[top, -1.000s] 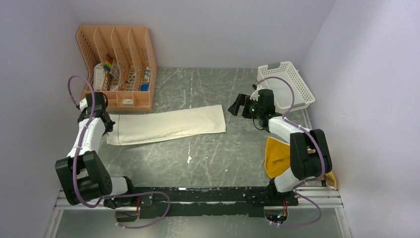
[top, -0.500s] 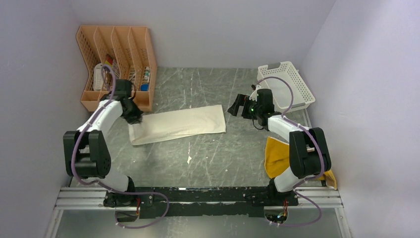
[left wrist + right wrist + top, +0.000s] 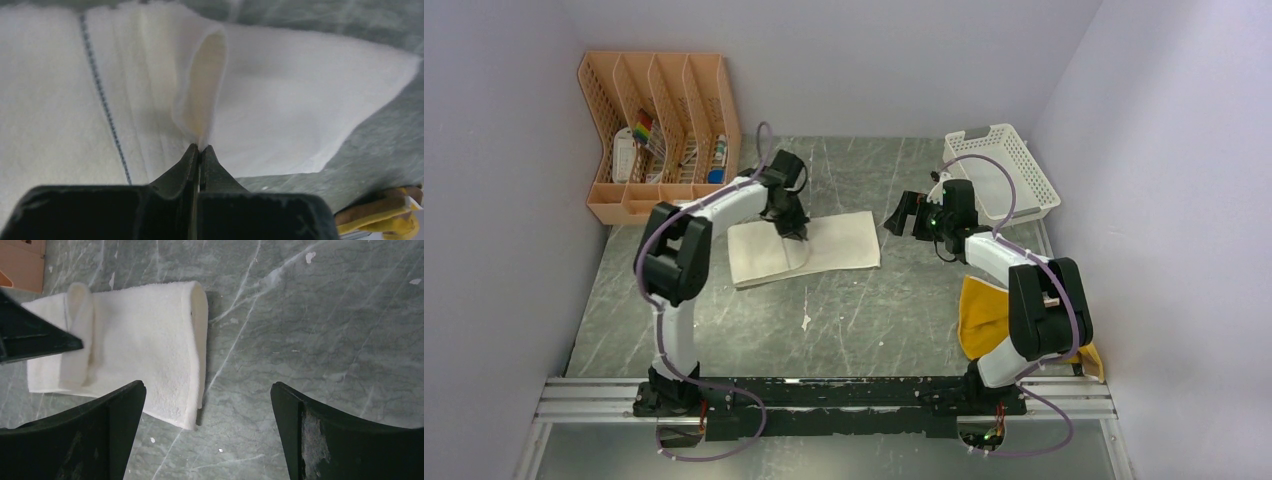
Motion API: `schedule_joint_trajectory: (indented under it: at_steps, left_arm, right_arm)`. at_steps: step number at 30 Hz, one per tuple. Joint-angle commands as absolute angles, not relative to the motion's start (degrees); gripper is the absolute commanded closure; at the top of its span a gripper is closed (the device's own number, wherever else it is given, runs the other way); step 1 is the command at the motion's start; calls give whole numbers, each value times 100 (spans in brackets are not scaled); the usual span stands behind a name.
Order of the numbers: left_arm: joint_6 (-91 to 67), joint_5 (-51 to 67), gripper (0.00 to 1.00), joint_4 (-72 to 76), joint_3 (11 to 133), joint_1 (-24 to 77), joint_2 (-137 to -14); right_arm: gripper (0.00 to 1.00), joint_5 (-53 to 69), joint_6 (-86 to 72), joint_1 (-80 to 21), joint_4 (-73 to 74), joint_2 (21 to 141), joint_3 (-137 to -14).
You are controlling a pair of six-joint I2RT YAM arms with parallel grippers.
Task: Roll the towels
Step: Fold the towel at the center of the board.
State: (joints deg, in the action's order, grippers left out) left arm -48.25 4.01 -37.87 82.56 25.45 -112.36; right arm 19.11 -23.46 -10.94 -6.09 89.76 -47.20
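The cream-white towel (image 3: 839, 245) lies in the middle of the table (image 3: 874, 320), folded into a long strip. One end is lifted and bent over, so the roll looks only just begun. Most of it is flat. The mustard-yellow towel (image 3: 982, 315) sits in a heap on the right, not rolled. The left gripper (image 3: 200, 150) pinches the lifted fold tight. The right gripper (image 3: 207, 390) hangs near the other end, jaws wide, holding nothing.

Pale lilac walls (image 3: 874, 60) close in a grey-green marbled table (image 3: 884, 320) on three sides, evenly lit. A peach slotted rack (image 3: 729, 150) stands in the far left corner, a white mesh basket (image 3: 1024, 160) at the far right; a metal rail (image 3: 574, 400) runs along the near edge
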Motion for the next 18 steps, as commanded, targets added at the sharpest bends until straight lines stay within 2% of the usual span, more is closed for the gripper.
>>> schedule_joint_trajectory:
  at_steps: [1,8,18]
  left_arm:
    - [-4859,976,93,-3629,9379,2934,-11804]
    - [-4796,1391,93,-3503,10337,3256,-12599]
    - [-4685,1843,93,-3277,10325,3436,-12979]
  right_arm:
    - [1,1907,-2199,-1108,-575,8768,-4704]
    - [1,1896,-2197,-1111,-591,8752,-4671]
    - [1,1914,-2179,-1116,-589,8788,-4711]
